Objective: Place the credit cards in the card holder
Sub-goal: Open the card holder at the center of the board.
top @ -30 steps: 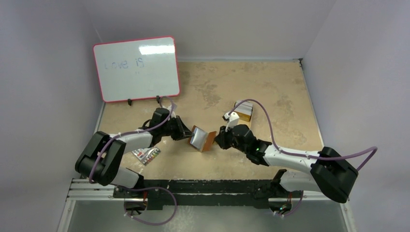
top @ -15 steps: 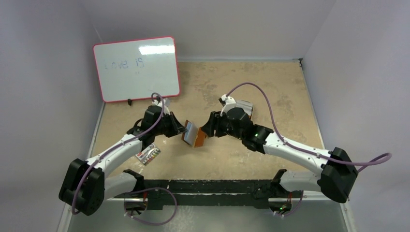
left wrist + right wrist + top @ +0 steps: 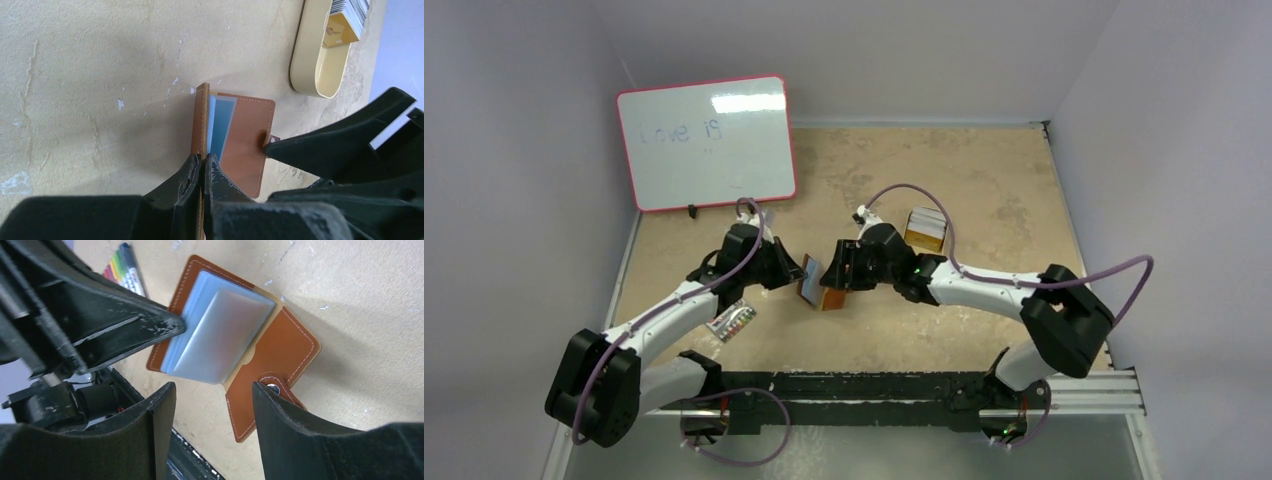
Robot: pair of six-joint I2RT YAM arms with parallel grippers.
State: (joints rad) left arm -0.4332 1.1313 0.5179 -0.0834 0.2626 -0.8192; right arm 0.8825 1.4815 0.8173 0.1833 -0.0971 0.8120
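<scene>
You're pinching the card holder (image 3: pixel 245 135) cover w/ left gripper (image 3: pixel 202 167) closed tight, mid-table; right gripper (image 3: pixel 214 390) is hovering over it, wide & empty; credit cards (image 3: pixel 927 222) are sitting in tin (image 3: pixel 315 60) beyond, nearer R arm.

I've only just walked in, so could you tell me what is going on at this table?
The two arms are working on the wallet. The left gripper is shut on the edge of one cover, holding the wallet open. The right gripper is open by the other cover, with one fingertip at the snap tab. Neither gripper holds a card. The cards stand in the tin farther back.
</scene>
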